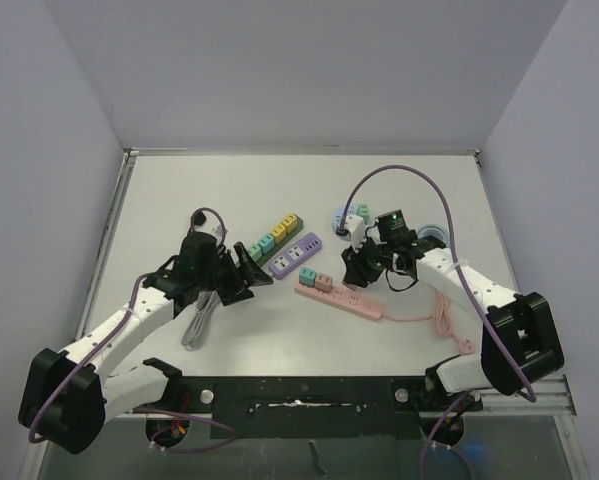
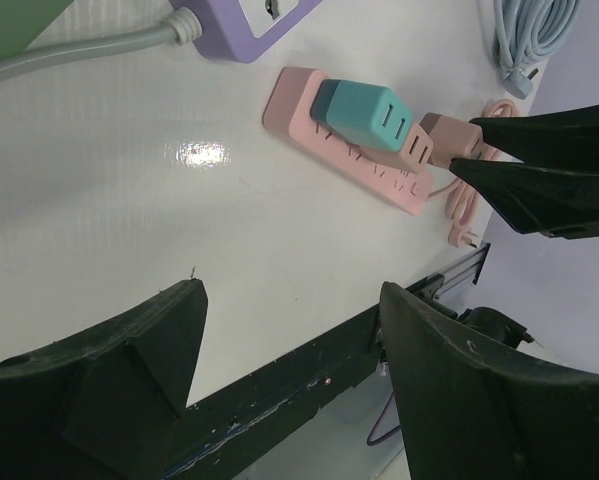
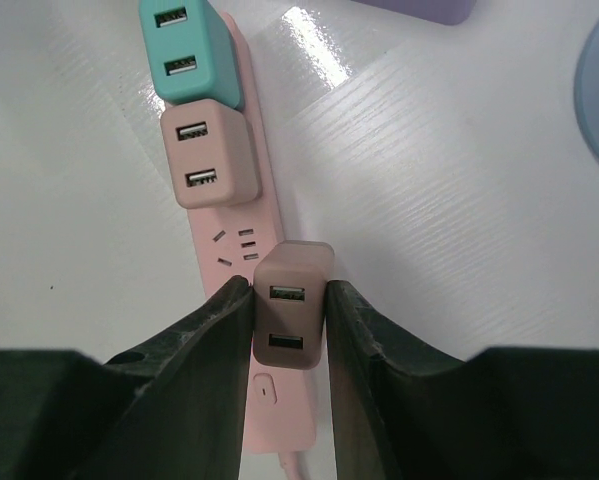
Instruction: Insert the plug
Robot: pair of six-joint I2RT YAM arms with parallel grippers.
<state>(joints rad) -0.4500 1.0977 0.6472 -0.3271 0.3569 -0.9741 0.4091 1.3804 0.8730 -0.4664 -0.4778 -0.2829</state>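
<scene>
A pink power strip (image 1: 339, 297) lies in the middle of the table, with a teal plug (image 3: 187, 52) and a pink-brown plug (image 3: 207, 152) seated in it. My right gripper (image 1: 356, 268) is shut on a second pink-brown plug (image 3: 292, 315). It holds this plug over the strip (image 3: 241, 245), just past a free socket and beside the switch. I cannot tell whether its prongs are in. My left gripper (image 1: 254, 275) is open and empty, left of the strip. In the left wrist view the strip (image 2: 299, 112) lies beyond its fingers (image 2: 159, 340).
A purple power strip (image 1: 295, 255) and a green strip carrying coloured adapters (image 1: 276, 236) lie behind the pink one. A grey cable bundle (image 1: 197, 325) lies under the left arm. A pale blue coiled cable (image 1: 351, 213) and the pink cord (image 1: 444, 325) lie to the right.
</scene>
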